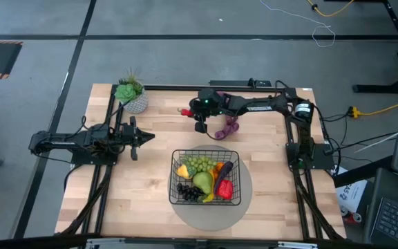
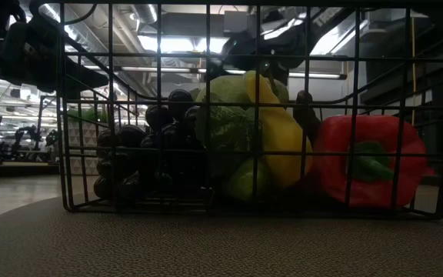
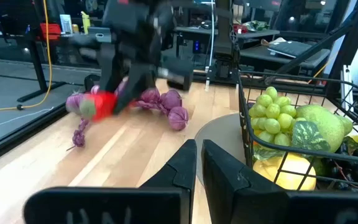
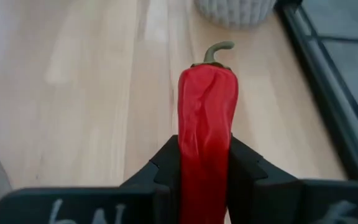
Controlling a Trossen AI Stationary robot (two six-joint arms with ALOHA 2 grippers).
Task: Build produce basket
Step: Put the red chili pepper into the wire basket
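My right hand (image 4: 204,177) grips a red chili pepper (image 4: 205,124) above the tabletop (image 1: 150,180) near purple onions (image 1: 228,128); the filled basket (image 1: 178,190) sits mid-table; my left hand (image 3: 199,163) waits nearly closed; no readable writing.

Light falls evenly from above on the table (image 1: 144,187) in the high view, with soft short shadows. The low view is dim and backlit: ceiling strip lights (image 2: 175,42) glare behind the basket (image 2: 68,154), leaving the dark grapes (image 2: 148,154) nearly black. In the left wrist view, the right gripper (image 3: 126,68) ahead is smeared by motion blur. The red pepper (image 4: 205,118) between the right gripper's fingers looks sharp and glossy.
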